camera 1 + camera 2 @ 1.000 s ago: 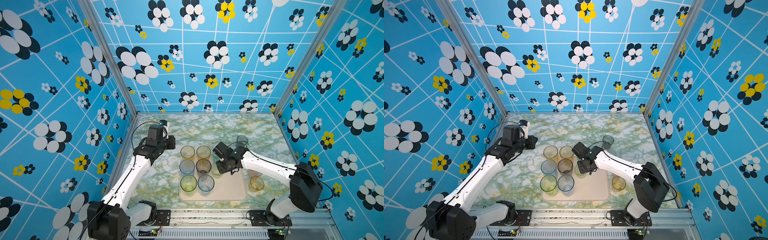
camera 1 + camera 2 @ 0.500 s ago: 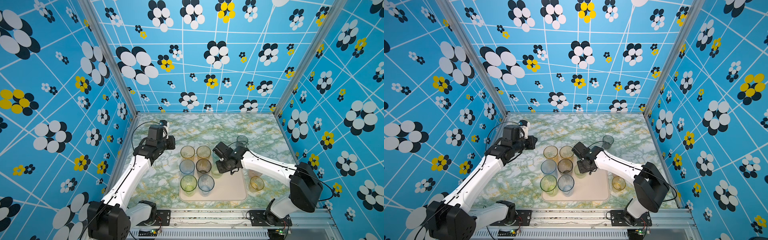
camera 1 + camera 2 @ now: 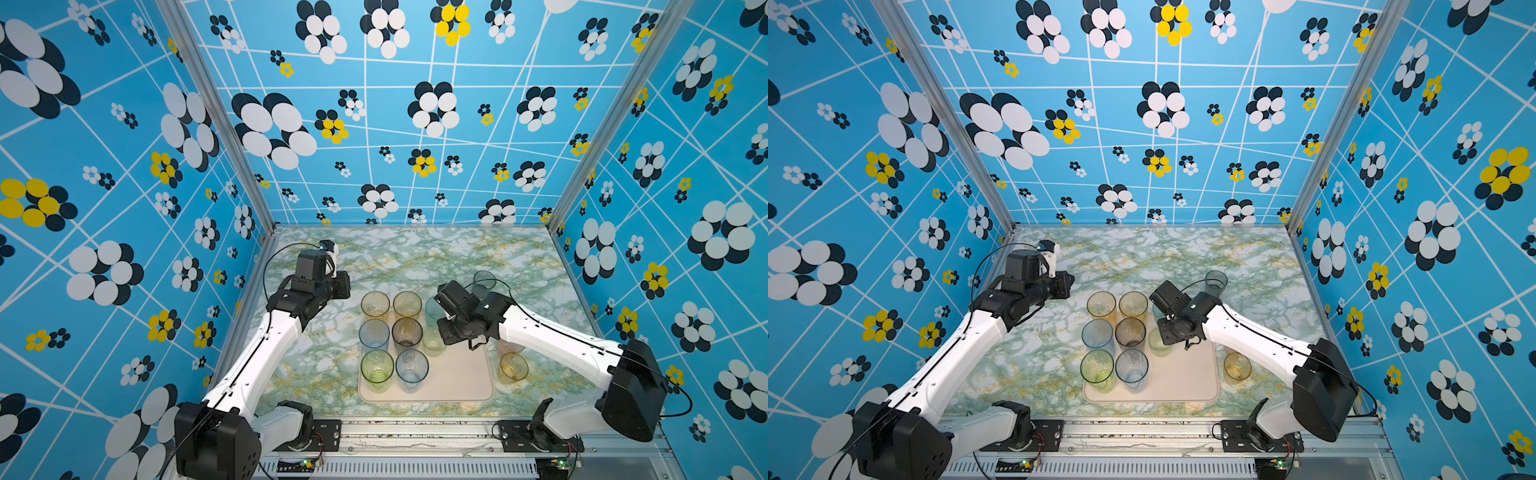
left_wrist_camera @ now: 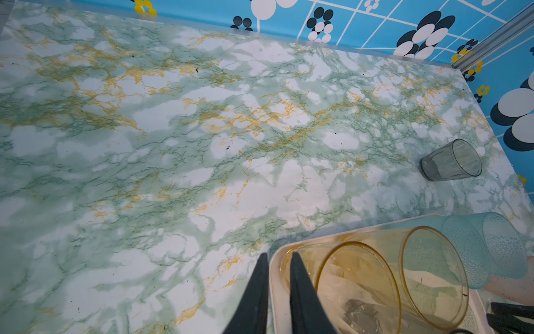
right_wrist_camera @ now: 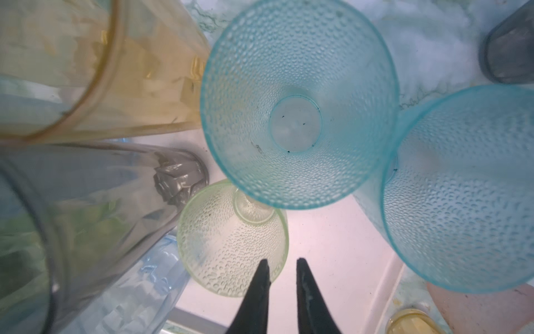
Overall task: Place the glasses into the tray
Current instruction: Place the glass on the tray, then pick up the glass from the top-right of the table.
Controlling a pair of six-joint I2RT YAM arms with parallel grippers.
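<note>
- The marbled green table [image 3: 415, 257] fills the floor between blue flowered walls.
- The left arm [image 3: 257, 357] reaches along the table's left side. The right arm [image 3: 552, 336] stretches over the far right part of the tray.
- The cream tray [image 3: 457, 382] lies near the front, its right half mostly bare.
- Six tall glasses [image 3: 407, 332] stand upright in two columns on the tray's left half.
- A teal glass [image 3: 432, 309] stands beside them, half hidden by the right wrist.
- The grey glass [image 3: 484, 280], small amber glass [image 3: 513, 368] and pink glass [image 5: 485, 309] sit off the tray.
- A short yellow-green glass [image 5: 231, 240] stands on the tray.
- The right gripper [image 5: 281, 260] hangs over its rim, jaws slightly apart, one either side. I cannot tell whether they touch it.
- The left gripper [image 4: 278, 254] is near the tray's far left corner, jaws a narrow slit apart, empty.
</note>
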